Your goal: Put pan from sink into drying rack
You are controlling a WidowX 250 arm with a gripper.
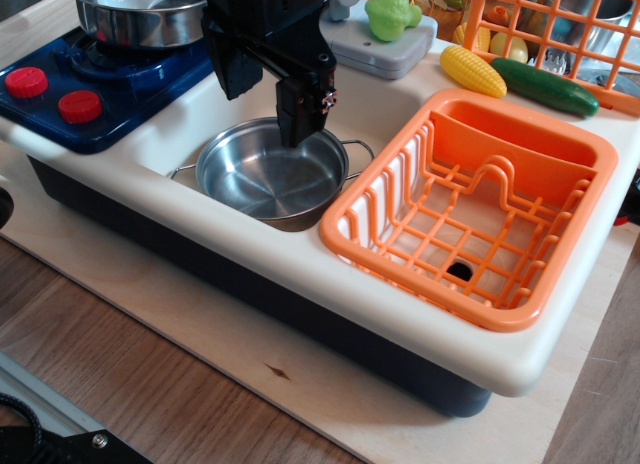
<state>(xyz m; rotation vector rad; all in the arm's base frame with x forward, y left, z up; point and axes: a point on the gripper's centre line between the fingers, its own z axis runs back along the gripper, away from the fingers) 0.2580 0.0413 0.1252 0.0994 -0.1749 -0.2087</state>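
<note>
The pan [265,179] is wide, shallow and shiny steel with two wire loop handles. It sits in the cream-white sink [180,124], in the left basin. The orange drying rack [470,209] fills the right basin right beside the pan, and it holds nothing. My black gripper [268,102] hangs over the pan's far side with its jaws apart. One finger [300,114] reaches down to the pan's far rim and the other [233,72] is higher, to the left. Whether the lower finger touches the rim is unclear.
A deeper steel pot [140,19] stands on the blue stove [90,84] with red knobs at back left. A toy corn [473,71], a cucumber [545,86] and a taller orange lattice basket [560,29] lie behind the rack. A green toy [390,14] sits on a grey block.
</note>
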